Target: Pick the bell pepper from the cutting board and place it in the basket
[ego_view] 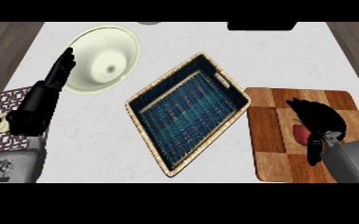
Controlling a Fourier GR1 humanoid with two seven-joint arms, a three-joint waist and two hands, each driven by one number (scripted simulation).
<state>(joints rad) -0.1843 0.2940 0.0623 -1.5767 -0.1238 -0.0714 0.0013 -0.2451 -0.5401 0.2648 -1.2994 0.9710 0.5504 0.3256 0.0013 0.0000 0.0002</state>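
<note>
Cutting board (270,144): right hand (321,118) fingers (300,105) seemingly curled round bell pepper (300,132).

A pale marbled counter (280,57) fills most of the view. A cream bowl (105,59) sits on it toward the far left, with a small dimple at its middle. A patterned mat (14,97) shows at the left edge. A dark block (261,26) sits at the far edge, cut off there. Brown wooden boards (17,38) border the counter on both sides.
</note>
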